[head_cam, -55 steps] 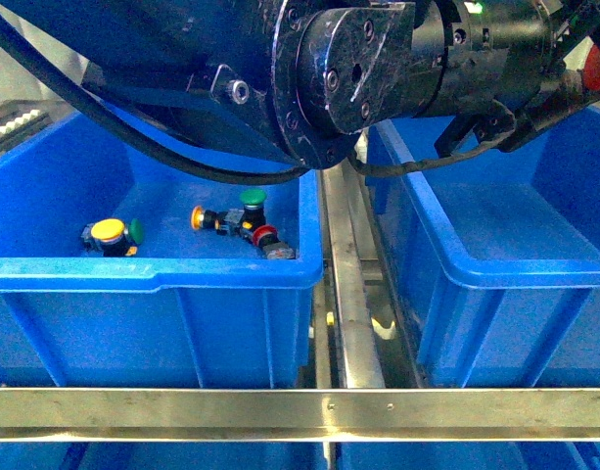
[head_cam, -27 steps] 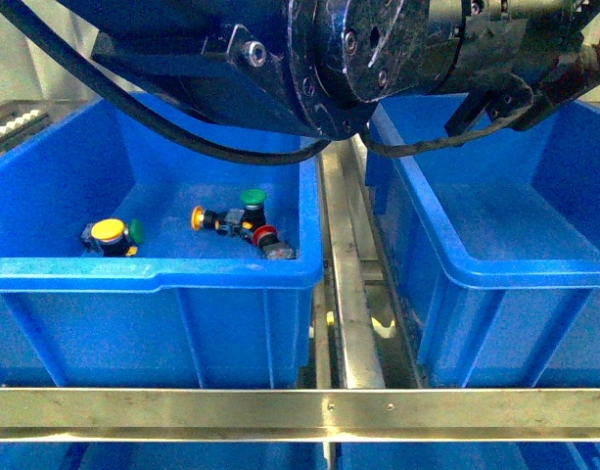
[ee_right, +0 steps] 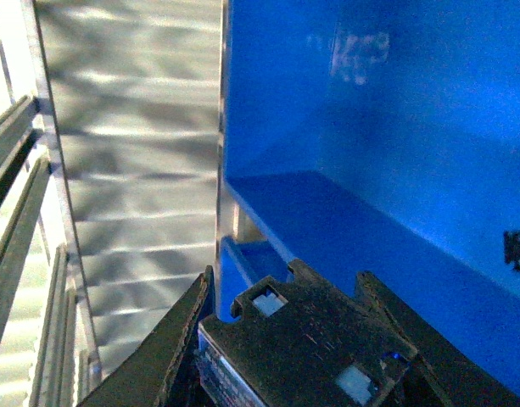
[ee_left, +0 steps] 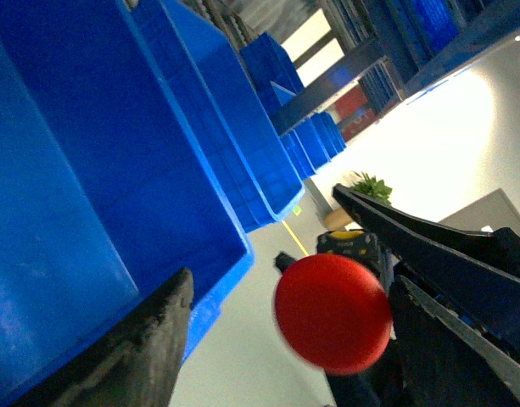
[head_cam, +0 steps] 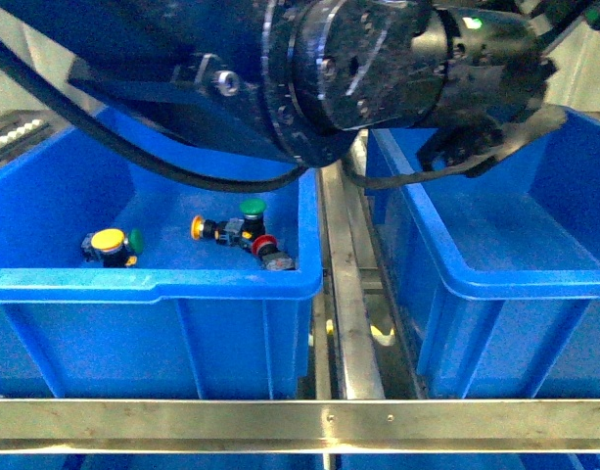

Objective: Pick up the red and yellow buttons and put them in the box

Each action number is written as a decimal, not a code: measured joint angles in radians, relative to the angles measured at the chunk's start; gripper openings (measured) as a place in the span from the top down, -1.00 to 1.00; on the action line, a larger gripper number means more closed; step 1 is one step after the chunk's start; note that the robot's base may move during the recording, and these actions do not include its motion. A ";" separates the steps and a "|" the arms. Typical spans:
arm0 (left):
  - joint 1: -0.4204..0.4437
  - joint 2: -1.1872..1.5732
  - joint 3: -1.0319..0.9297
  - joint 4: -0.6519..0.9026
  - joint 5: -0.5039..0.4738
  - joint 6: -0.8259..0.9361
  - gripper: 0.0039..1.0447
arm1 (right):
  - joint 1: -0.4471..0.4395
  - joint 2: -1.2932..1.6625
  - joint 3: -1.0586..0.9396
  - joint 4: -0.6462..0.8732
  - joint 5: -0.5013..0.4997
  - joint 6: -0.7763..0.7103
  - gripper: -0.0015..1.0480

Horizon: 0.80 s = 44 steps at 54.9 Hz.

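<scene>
The red button shows in the left wrist view between the fingers of the left tool, glossy cap towards the camera and a bit of black body behind it. The fingers stand apart on either side. There is open air between the cap and one finger, and we cannot tell whether the button is pinched on the far side or is loose. The right tool shows its fingers holding a button by its black body, beside a blue wall.

Further out, in the front view, an arm reaches across the top of the picture (we take it for the left one, since it comes in from that side). Its far end is above the right-hand box. We judge the step in hand to be delivering this button into a box.

To do it well, we would bring the tool well inside the box walls and low over the floor before letting go. That way the round cap cannot bounce out or land on the metal rail between the containers.

The left-hand bin holds what is left:
- a yellow button
- a smaller yellow cap
- a second red one
- the green buttons, which lie close among the others and should be left alone
</scene>
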 joint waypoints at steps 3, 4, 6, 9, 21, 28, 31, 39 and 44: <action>0.021 -0.021 -0.016 0.000 -0.017 0.009 -0.63 | -0.022 0.000 -0.002 0.004 0.007 -0.011 0.20; 0.028 -0.029 -0.023 -0.002 -0.026 0.012 -0.70 | -0.030 0.000 -0.004 0.008 0.008 -0.018 0.20; 0.045 -0.053 -0.038 -0.006 -0.038 0.021 -0.83 | -0.043 0.000 -0.008 0.009 0.008 -0.028 0.20; 0.064 -0.085 -0.056 -0.017 -0.059 0.033 -0.88 | -0.054 -0.001 -0.014 0.010 0.006 -0.040 0.20; 0.132 -0.293 -0.201 -0.055 -0.103 0.089 -0.85 | -0.064 -0.013 -0.039 0.017 0.016 -0.106 0.20; 0.178 -0.449 -0.336 -0.074 -0.106 0.133 -0.85 | -0.051 -0.033 -0.058 0.023 0.042 -0.145 0.20; 0.203 -0.522 -0.396 -0.091 -0.106 0.150 -0.85 | -0.038 -0.043 -0.066 0.023 0.053 -0.161 0.20; 0.315 -0.739 -0.564 -0.148 -0.093 0.176 -0.85 | 0.012 -0.072 -0.087 0.018 0.089 -0.191 0.20; 0.435 -0.903 -0.689 -0.200 -0.045 0.175 -0.85 | 0.056 -0.095 -0.099 0.013 0.132 -0.214 0.20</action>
